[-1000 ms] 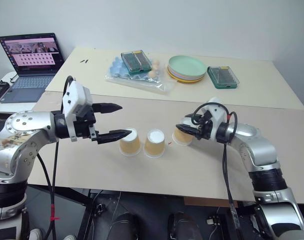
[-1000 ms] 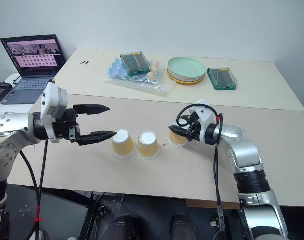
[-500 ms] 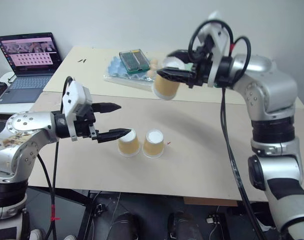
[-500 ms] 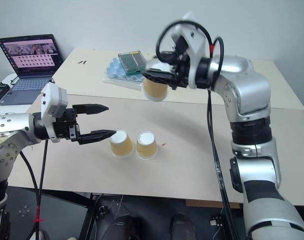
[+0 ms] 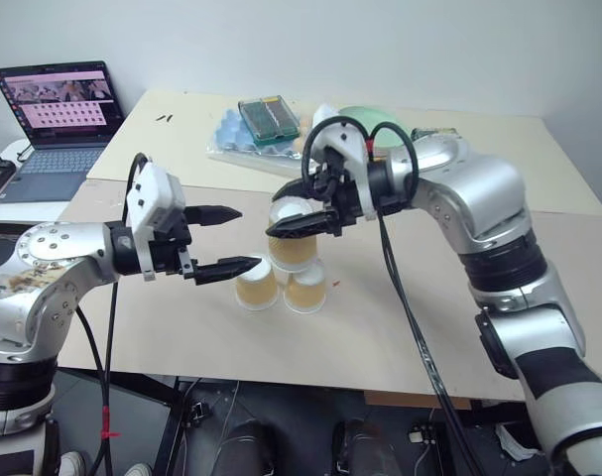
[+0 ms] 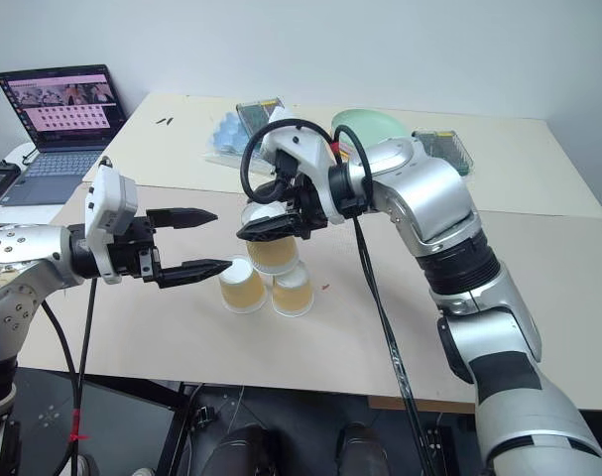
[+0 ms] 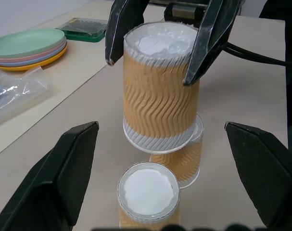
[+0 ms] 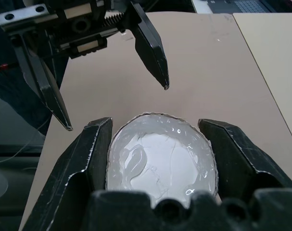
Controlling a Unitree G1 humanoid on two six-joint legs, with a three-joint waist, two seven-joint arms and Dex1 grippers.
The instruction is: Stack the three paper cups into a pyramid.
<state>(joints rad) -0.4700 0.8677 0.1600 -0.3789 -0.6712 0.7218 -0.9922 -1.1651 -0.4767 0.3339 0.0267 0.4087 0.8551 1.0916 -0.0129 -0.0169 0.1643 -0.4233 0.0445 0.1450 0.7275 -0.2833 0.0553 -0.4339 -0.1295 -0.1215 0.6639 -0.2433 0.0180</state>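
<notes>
Since a second ago the right gripper (image 5: 302, 224) has swung up from the table's right side and carried its paper cup (image 5: 294, 239) inward; clamped on it, base up, it hangs just above the seam between the two cups (image 5: 281, 286) standing side by side. Placement is straight down. Left gripper (image 5: 229, 239), fingers spread wide and empty, waits just beside the row. Three cups: two down, one aloft.
</notes>
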